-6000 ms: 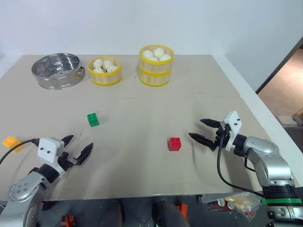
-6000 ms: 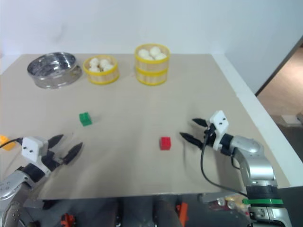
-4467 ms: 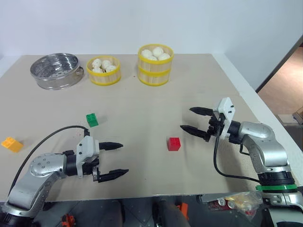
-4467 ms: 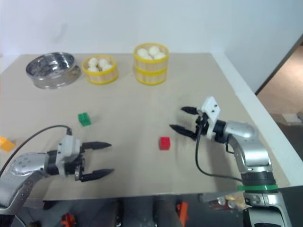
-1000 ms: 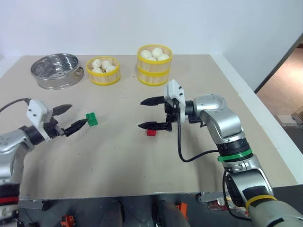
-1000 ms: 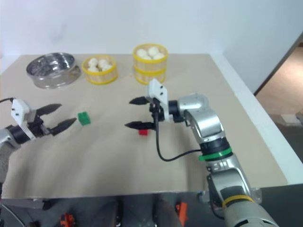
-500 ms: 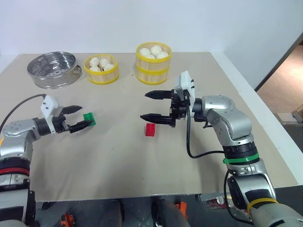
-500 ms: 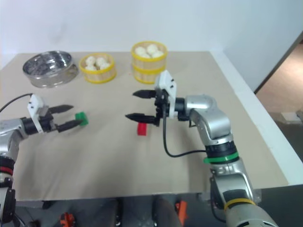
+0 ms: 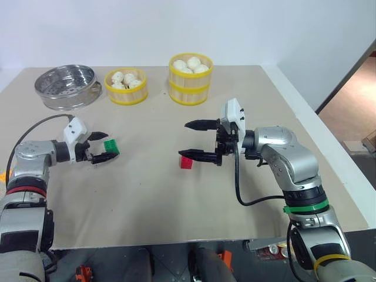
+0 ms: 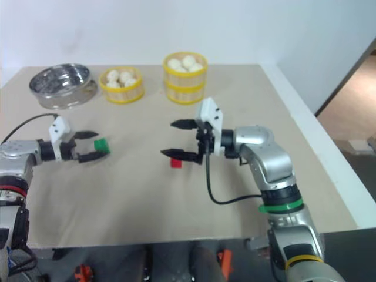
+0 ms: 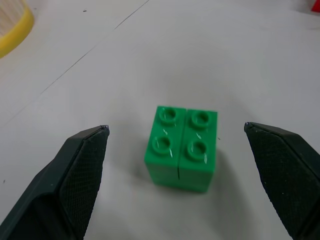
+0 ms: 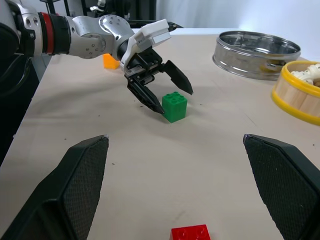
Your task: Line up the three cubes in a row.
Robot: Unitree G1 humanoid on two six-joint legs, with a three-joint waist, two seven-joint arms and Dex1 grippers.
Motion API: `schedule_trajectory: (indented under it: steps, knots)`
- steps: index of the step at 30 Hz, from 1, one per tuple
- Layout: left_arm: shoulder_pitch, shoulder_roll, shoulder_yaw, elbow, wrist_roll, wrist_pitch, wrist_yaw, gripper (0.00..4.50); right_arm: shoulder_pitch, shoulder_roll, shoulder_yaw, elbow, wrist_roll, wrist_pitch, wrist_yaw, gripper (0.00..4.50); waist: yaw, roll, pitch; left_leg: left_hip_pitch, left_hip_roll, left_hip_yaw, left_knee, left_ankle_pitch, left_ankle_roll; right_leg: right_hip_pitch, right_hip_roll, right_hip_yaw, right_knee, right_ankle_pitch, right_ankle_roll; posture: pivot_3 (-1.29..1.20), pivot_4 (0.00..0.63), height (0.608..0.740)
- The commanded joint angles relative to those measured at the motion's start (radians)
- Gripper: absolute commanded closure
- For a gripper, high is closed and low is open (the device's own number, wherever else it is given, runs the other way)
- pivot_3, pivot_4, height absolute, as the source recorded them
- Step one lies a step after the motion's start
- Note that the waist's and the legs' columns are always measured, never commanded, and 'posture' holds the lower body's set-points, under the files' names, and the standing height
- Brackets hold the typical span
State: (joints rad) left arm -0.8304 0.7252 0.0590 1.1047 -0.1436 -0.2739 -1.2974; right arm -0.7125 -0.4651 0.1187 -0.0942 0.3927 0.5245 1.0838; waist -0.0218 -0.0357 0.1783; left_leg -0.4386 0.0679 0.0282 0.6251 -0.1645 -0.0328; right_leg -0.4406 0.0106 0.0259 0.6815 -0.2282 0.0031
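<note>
The left gripper (image 9: 106, 147) has its two black fingers spread wide on either side of the small green studded plastic block (image 11: 183, 148), which sits between the tips, touching neither. The right gripper (image 9: 193, 140) is also spread wide, the small red studded plastic block (image 9: 186, 162) lying just beside its lower fingertip. The orange-yellow studded plastic block (image 12: 110, 61) lies well behind the left gripper.

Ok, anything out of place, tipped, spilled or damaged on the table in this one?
Nothing damaged, spilled or tipped. The cubes are just scattered, not in a row: green cube sits upright between the open left gripper's fingers, red cube lies under the open right gripper, and the orange-yellow cube sits far off behind the left arm.
</note>
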Motion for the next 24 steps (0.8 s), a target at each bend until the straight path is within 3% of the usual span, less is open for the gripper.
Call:
schedule_trajectory:
  steps: [1,2,3,5,12,20,24]
  knots:
    - [-0.03,0.004,-0.006,0.043,0.033,-0.041,-0.002,0.0,0.0,-0.01,-0.008,-0.051,0.01,-0.019,-0.013,0.01,-0.002,0.0,0.0,0.0,0.0,0.0,0.0,0.0,0.0,0.0,0.0,0.0,0.0,0.0,0.0,0.0,0.15,0.74]
    - [-0.033,0.003,-0.009,0.051,0.04,-0.046,-0.006,0.0,0.0,-0.011,-0.008,-0.052,0.009,-0.02,-0.014,0.01,-0.002,0.0,0.0,0.0,0.0,0.0,0.0,0.0,0.0,0.0,0.0,0.0,0.0,0.0,0.0,0.0,0.15,0.74]
    - [-0.036,0.001,-0.011,0.058,0.045,-0.049,-0.006,0.4,0.001,-0.013,-0.008,-0.052,0.009,-0.021,-0.016,0.0,-0.002,0.0,0.0,0.0,0.0,0.0,0.0,0.0,0.0,0.0,0.0,0.0,0.0,0.0,0.0,0.0,0.15,0.74]
    - [-0.043,-0.001,-0.012,0.072,0.053,-0.051,-0.005,0.79,0.002,-0.018,-0.005,-0.053,0.004,-0.026,-0.019,0.0,-0.001,0.0,0.0,0.0,0.0,0.0,0.0,0.0,0.0,0.0,0.001,0.0,0.0,0.0,0.0,0.0,0.15,0.74]
    - [-0.061,-0.004,-0.008,0.096,0.07,-0.056,0.001,3.16,-0.003,-0.021,0.001,-0.05,0.007,-0.031,-0.022,0.0,-0.001,0.0,0.0,0.0,0.0,0.0,0.0,0.0,0.0,0.0,0.0,0.0,0.0,0.0,0.0,0.0,0.15,0.74]
    - [-0.055,-0.031,-0.008,0.028,0.046,-0.065,-0.057,3.17,-0.016,-0.019,0.014,-0.029,-0.001,-0.048,-0.015,0.0,0.0,0.0,0.0,0.0,0.0,0.0,0.0,0.0,0.0,0.0,0.0,0.0,0.0,0.0,0.0,0.0,0.15,0.74]
    - [0.005,-0.087,-0.04,-0.154,0.018,-0.017,-0.121,3.17,-0.02,-0.022,0.022,-0.017,-0.005,-0.063,-0.01,0.0,0.0,0.0,0.0,0.0,0.0,0.0,0.001,0.0,0.0,0.0,0.0,0.0,0.0,0.0,0.0,0.0,0.15,0.74]
